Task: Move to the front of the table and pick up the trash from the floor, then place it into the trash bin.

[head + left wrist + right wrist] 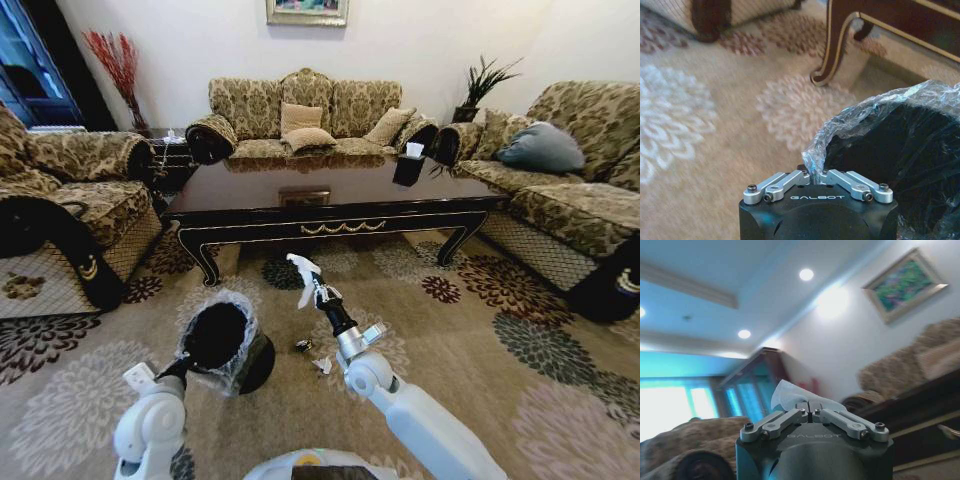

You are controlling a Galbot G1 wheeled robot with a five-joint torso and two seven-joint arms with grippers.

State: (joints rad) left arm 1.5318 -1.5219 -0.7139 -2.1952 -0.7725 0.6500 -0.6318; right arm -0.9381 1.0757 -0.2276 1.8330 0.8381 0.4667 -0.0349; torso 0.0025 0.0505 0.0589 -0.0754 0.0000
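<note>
**Two grippers, one tissue held high beside a tilted bin**

Two arms reach forward over a beige floral carpet. The right gripper [305,270] is raised and pinched shut on a crumpled white paper tissue [299,264], held in the air in front of the long glossy dark wood coffee table [330,195] with gold scroll trim. In the right wrist view the tissue [790,396] stands up from between the closed fingertips, its long axis running across the fingers and its ends sticking out to the left and right.

The left gripper [812,175] is closed on the rim of the crinkly clear plastic liner of the small round black trash bin [222,343]. That bin leans over, mouth facing up and toward the robot, just left of the right arm.

A tiny dark scrap [304,346] and a small white bit [322,365] lie on the carpet between the bin and the right arm.

Likely risks: the light tissue may drift past the tilted mouth if released from this height; the thin liner may slip or tear in the left grip, letting the bin roll.
</note>
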